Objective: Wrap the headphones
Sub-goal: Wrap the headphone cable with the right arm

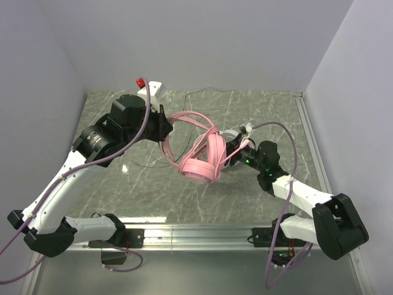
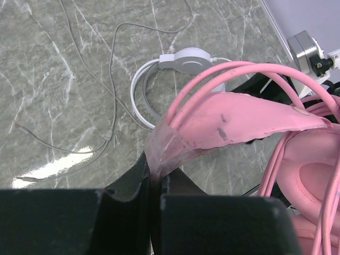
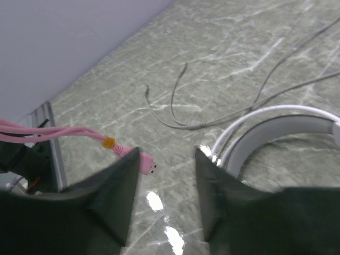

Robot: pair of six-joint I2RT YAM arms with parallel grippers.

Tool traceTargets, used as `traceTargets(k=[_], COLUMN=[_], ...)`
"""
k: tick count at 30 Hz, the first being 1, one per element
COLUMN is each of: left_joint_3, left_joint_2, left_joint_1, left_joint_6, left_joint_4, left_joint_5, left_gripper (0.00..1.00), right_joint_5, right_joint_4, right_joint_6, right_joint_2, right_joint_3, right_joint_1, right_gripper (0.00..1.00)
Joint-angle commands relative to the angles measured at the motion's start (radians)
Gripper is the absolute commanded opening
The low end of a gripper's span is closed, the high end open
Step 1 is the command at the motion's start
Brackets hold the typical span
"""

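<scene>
Marbled table [image 1: 264, 110]. Pink headset [image 1: 206, 163]: raised over the table's middle between both arms, its pink cable [image 2: 212, 79] looped across the headband. White headset [image 2: 186, 59]: lying flat on the table, its pale cable [image 2: 111, 79] trailing loose. Left gripper [image 2: 155, 171]: clamped tight on the pink headband. Right gripper [image 3: 168, 156]: jaws apart, gripping nothing. Pink plug [image 3: 150, 167]: just beside one right finger.

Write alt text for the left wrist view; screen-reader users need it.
The left gripper is shut on the headband of the pink headset, with loops of pink cable draped over it. Behind, the white headset and its thin pale cable lie on the grey marbled table.
</scene>
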Motion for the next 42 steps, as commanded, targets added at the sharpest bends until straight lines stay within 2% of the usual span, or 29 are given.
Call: traceTargets(k=[1, 2, 5, 10, 12, 13, 14, 15, 16, 21, 22, 33, 34, 35, 37, 42], left_joint_3=[0.065, 0.066, 0.080, 0.091, 0.095, 0.097, 0.098, 0.098, 0.098, 0.091, 0.091, 0.057, 0.058, 0.061, 0.072, 0.095], left_joint_2=[-0.017, -0.015, -0.007, -0.001, 0.000, 0.000, 0.002, 0.002, 0.002, 0.002, 0.003, 0.006, 0.010, 0.011, 0.013, 0.011], left_joint_1=[0.001, 0.001, 0.001, 0.001, 0.001, 0.001, 0.001, 0.001, 0.001, 0.001, 0.001, 0.001, 0.001, 0.001, 0.001, 0.002], left_joint_6=[-0.070, -0.071, -0.069, -0.077, -0.077, -0.077, -0.077, -0.078, -0.078, -0.093, -0.097, -0.173, -0.173, -0.175, -0.176, -0.172], left_joint_4=[0.092, 0.092, 0.084, 0.087, 0.084, 0.081, 0.080, 0.080, 0.080, 0.090, 0.092, 0.153, 0.153, 0.149, 0.144, 0.132], left_joint_5=[0.043, 0.045, 0.045, 0.065, 0.068, 0.068, 0.066, 0.065, 0.063, 0.065, 0.065, 0.042, 0.048, 0.048, 0.048, 0.039], left_gripper=[0.00, 0.00, 0.00, 0.00, 0.00, 0.00, 0.00, 0.00, 0.00, 0.00, 0.00, 0.00, 0.00, 0.00, 0.00, 0.00], right_joint_5=[-0.010, -0.016, -0.035, -0.062, -0.053, -0.050, -0.046, -0.039, -0.030, -0.016, -0.012, -0.009, -0.007, 0.002, 0.031, 0.019], right_joint_4=[0.115, 0.118, 0.152, 0.178, 0.160, 0.152, 0.144, 0.140, 0.131, 0.118, 0.114, 0.172, 0.180, 0.178, 0.169, 0.163], right_joint_6=[-0.005, -0.012, -0.034, -0.036, -0.035, -0.039, -0.039, -0.040, -0.039, -0.017, -0.014, 0.075, 0.069, 0.063, 0.044, 0.020], right_joint_2=[-0.008, -0.019, -0.037, -0.016, -0.005, -0.005, -0.007, -0.008, -0.010, -0.039, -0.043, -0.099, -0.102, -0.111, -0.125, -0.157], right_joint_3=[0.031, 0.024, 0.005, 0.020, 0.041, 0.047, 0.058, 0.060, 0.060, 0.047, 0.046, -0.045, -0.052, -0.066, -0.077, -0.088], right_joint_1=[0.028, 0.033, 0.048, 0.059, 0.068, 0.071, 0.070, 0.074, 0.075, 0.078, 0.081, 0.094, 0.099, 0.101, 0.102, 0.102], right_gripper=[0.56, 0.62, 0.69, 0.71, 0.62, 0.54, 0.41, 0.35, 0.24, 0.03, 0.00, 0.00, 0.23, 0.35, 0.50, 0.58])
